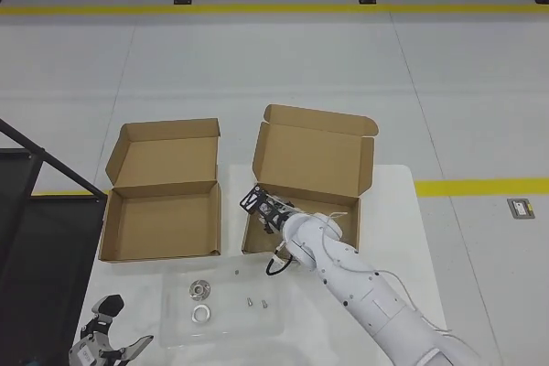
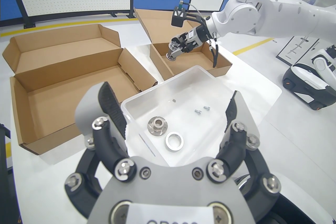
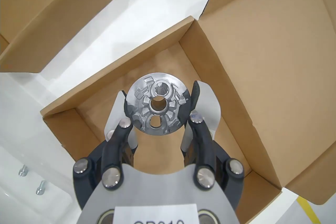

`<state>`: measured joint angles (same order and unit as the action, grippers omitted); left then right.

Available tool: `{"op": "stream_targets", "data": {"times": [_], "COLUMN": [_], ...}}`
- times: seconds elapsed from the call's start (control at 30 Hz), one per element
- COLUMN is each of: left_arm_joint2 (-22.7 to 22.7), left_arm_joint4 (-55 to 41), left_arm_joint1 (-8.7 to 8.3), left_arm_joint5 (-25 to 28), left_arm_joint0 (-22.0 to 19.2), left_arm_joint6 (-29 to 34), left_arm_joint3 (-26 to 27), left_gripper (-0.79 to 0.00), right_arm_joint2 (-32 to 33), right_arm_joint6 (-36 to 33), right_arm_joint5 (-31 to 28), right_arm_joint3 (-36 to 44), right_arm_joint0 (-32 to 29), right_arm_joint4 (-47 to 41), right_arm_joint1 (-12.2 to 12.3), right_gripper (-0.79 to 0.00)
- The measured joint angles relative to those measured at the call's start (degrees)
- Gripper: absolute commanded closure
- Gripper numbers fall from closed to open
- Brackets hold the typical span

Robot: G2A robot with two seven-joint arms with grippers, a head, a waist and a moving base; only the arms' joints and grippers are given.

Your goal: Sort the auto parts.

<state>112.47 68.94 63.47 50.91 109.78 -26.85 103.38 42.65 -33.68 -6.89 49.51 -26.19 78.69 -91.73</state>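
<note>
Gripping a grey flanged hub (image 3: 157, 107) by its rim in the right gripper (image 3: 160, 99), above the floor of the right-hand cardboard box (image 3: 231, 83), toward the corner nearest the clear tray (image 2: 183, 88). Best to lower close to the cardboard, clear of the walls, then part the jaws gently to avoid a bounce or roll. Further out, with the left gripper (image 2: 170, 92) spread open and empty just off the tray's near corner.

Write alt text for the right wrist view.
The right gripper is shut on a grey round cast-metal disc with holes, held over an open brown cardboard box. Beside the box, two small silver screws lie in a clear plastic tray.
</note>
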Motion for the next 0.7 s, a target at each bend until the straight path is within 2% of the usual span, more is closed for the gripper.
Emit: {"op": "stream_targets", "data": {"times": [0.27, 0.33, 0.37, 0.4, 0.7], "left_arm_joint2": [0.0, 0.0, 0.0, 0.0, 0.0], "left_arm_joint4": [0.0, 0.0, 0.0, 0.0, 0.0], "left_arm_joint1": [0.0, 0.0, 0.0, 0.0, 0.0], "left_arm_joint5": [0.0, 0.0, 0.0, 0.0, 0.0], "left_arm_joint0": [0.0, 0.0, 0.0, 0.0, 0.0], "left_arm_joint6": [0.0, 0.0, 0.0, 0.0, 0.0], "left_arm_joint3": [0.0, 0.0, 0.0, 0.0, 0.0], "left_gripper": [-0.785, -0.785, -0.785, -0.785, -0.785], "right_arm_joint2": [-1.41, -1.32, -1.29, -1.26, -0.61], "right_arm_joint6": [0.47, 1.24, 1.45, 1.63, 3.52], "right_arm_joint5": [3.36, 3.4, 3.33, 3.28, 3.04], "right_arm_joint3": [-9.07, -10.69, -11.25, -11.74, -13.51], "right_arm_joint0": [2.82, 3.27, 3.45, 3.61, 4.08], "right_arm_joint4": [-0.61, -1.1, -1.3, -1.48, -1.38], "right_arm_joint1": [-2.48, -2.9, -3.07, -3.23, -3.95], "right_gripper": [0.0, -0.265, -0.699, -0.785, -0.785]}}
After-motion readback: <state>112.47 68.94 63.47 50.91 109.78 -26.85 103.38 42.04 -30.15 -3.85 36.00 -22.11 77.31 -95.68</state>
